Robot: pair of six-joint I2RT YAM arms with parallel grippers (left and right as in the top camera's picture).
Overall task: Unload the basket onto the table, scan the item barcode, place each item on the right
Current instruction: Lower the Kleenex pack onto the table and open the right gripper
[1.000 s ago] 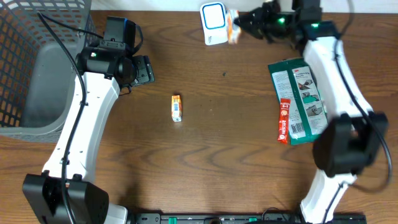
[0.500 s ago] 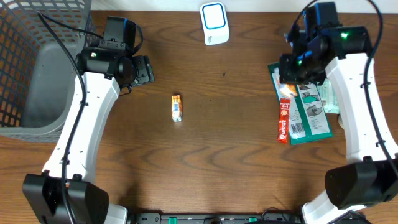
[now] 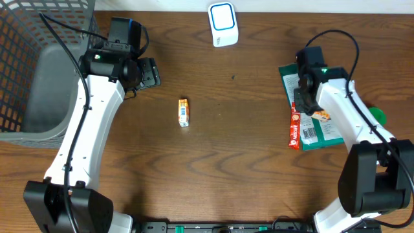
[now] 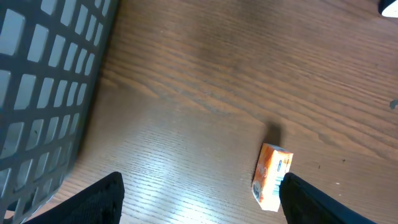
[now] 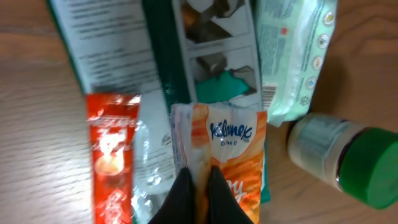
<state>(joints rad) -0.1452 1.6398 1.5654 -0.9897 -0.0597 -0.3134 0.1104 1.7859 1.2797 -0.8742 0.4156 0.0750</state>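
- Away from the scanner (image 3: 222, 23) now, our right gripper (image 5: 198, 183) sits over the green packet (image 5: 112, 43)
- It pinches the tissue pack (image 5: 231, 146) by its near edge, above that packet
- Our left gripper (image 4: 202, 180) gapes empty

Setting: mock shop checkout. You have a white-and-blue boxy scanner (image 3: 223, 24), top centre; grey slotted plastic basket (image 3: 16, 58), upper left; dark green printed packet (image 3: 292, 81) and red sachet (image 3: 295, 133), right.

Bright, even room light; soft shadows
Pale glare on the table (image 4: 155, 183), left wrist view; tissue packet (image 5: 231, 134) sharp; right gripper (image 5: 198, 180) blurred near the lens
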